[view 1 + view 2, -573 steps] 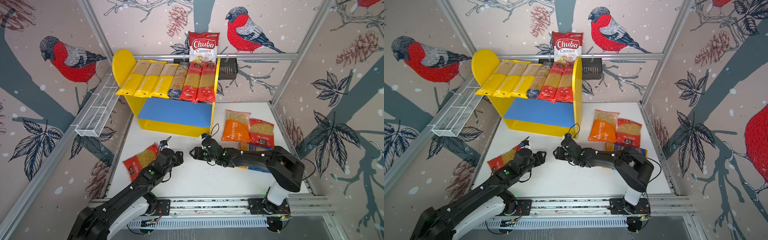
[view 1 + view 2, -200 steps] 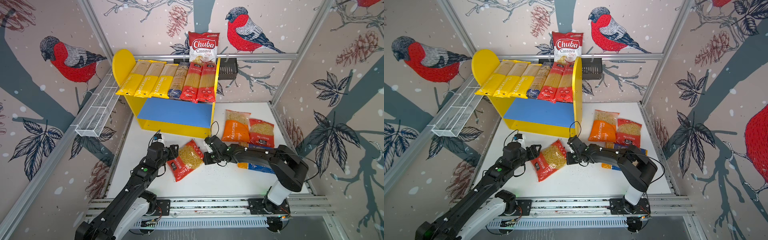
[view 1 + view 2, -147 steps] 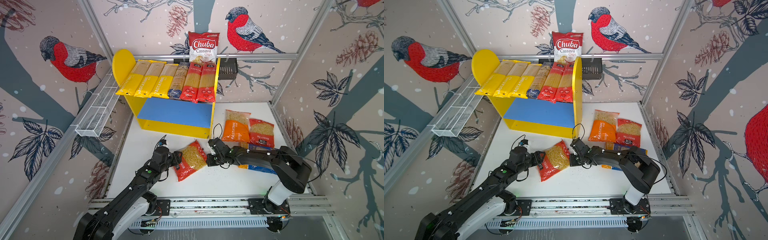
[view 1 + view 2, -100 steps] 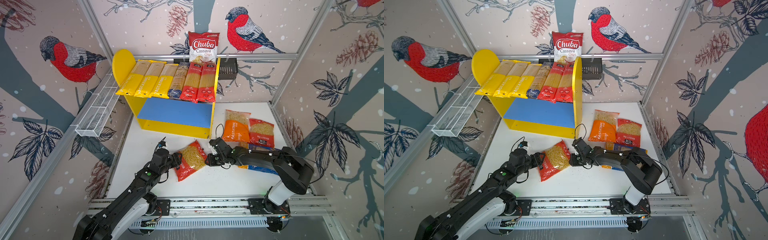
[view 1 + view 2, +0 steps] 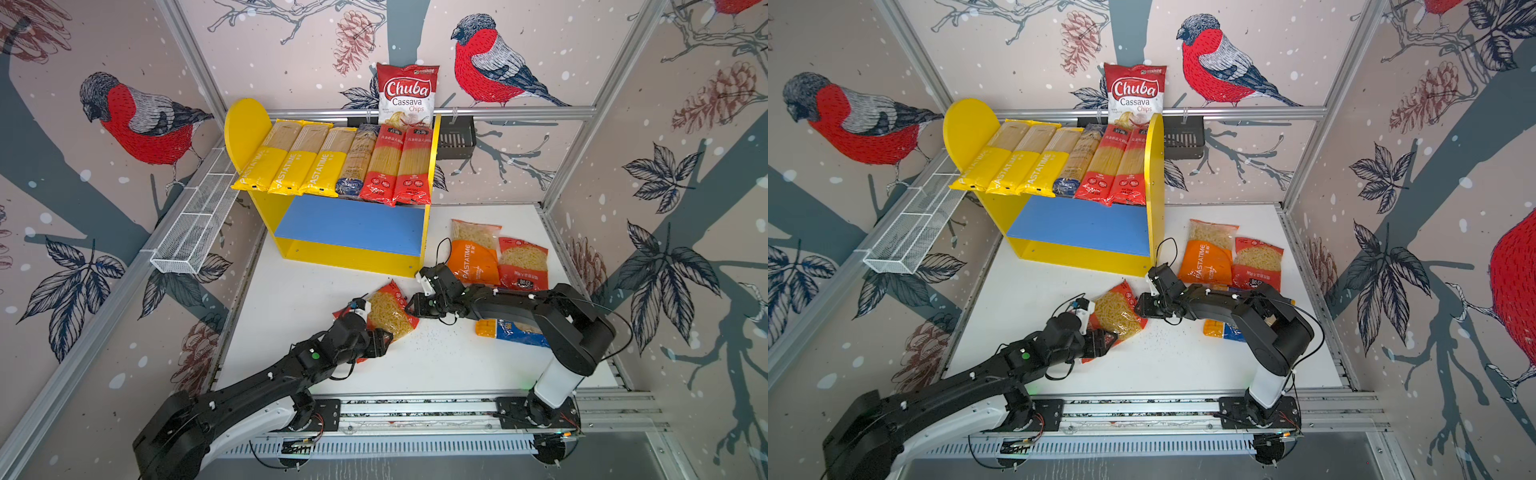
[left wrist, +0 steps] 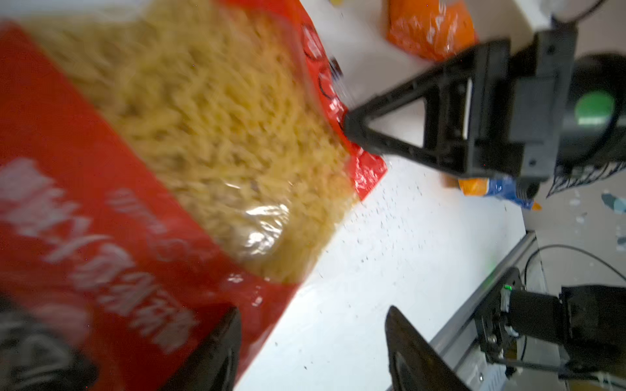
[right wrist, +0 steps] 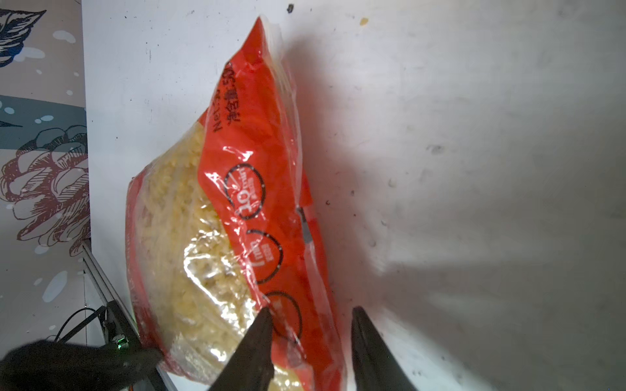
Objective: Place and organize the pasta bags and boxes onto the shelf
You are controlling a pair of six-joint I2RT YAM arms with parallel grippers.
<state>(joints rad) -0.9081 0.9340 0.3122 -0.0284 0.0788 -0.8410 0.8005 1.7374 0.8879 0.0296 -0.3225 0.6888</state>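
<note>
The red macaroni bag [image 5: 390, 311] lies on the white table [image 5: 440, 361] just in front of the shelf [image 5: 353, 226], between the two arms. The left gripper [image 6: 305, 352] stands open at the bag's lower end, with one finger against the plastic. The right gripper [image 7: 310, 338] is also parted, its fingers astride the bag's red edge.
</note>
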